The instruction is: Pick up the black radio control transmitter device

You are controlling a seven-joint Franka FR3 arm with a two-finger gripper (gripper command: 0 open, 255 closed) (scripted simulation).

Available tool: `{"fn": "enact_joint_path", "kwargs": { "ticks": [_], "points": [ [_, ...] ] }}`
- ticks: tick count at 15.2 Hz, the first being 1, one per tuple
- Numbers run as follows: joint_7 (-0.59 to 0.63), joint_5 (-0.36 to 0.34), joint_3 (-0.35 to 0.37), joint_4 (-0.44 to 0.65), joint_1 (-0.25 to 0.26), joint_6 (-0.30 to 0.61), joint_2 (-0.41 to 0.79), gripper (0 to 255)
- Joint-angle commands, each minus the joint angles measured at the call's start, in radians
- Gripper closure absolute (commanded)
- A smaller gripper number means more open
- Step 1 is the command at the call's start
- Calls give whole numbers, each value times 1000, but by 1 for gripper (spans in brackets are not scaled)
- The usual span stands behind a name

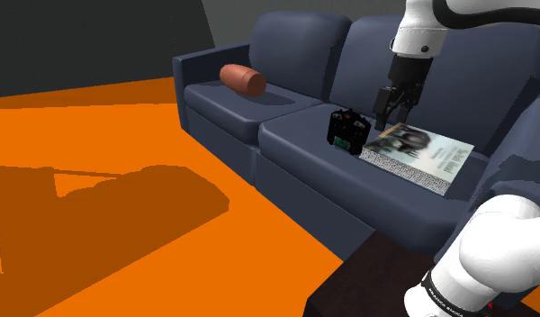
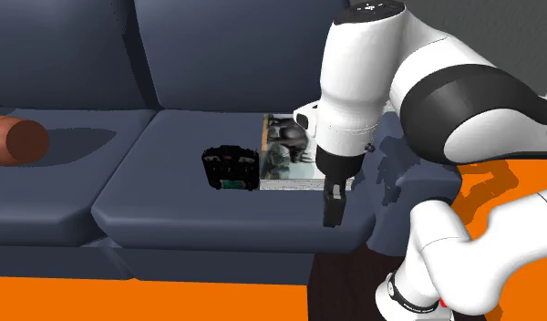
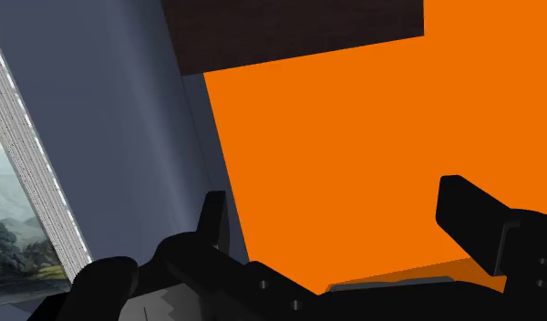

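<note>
– Black fingers of the pincer point(image 3: 334, 196) loom closest, standing well apart with nothing between them: released. So which step is this?

– The approach, I'd judge. The black, boxy radio control transmitter point(image 1: 347, 128) sits untouched on the dark blue upholstered sofa point(image 1: 295, 135), on the seat cushion below the white arm.

– What's next to it?

– A flat rectangular book with a picture cover point(image 1: 417, 153) lies just beside it; I cannot tell whether they touch. In the second exterior view the book is between the transmitter and the pincer, which hangs near the seat's front edge.

– So the pincer isn't over the transmitter?

– No. The wrist view looks past the book's edge and the seat front down onto the orange floor point(image 3: 354, 137).

– Anything further out?

– A reddish-brown cylindrical cushion point(image 1: 243, 79) on the other seat, well apart, and the dark box stand point(image 1: 367, 279) at the sofa's foot.

– And the next move?

– My guess: carry the hand sideways across the book until the fingers straddle the transmitter. Then turn them to suit its narrower side, lower, and close. With the book so near, it calls for care, lest a finger land on the cover or nudge it.
</note>
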Motion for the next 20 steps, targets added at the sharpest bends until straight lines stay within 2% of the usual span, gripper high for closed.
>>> {"fn": "enact_joint_path", "kwargs": {
  "ticks": [1, 11, 20],
  "points": [
    [0, 0, 0, 0, 0, 0, 0, 0],
    [-175, -91, -166, 34, -41, 219, 215, 0],
    [-338, -86, -305, 172, -59, 380, 481, 0]
  ]
}}
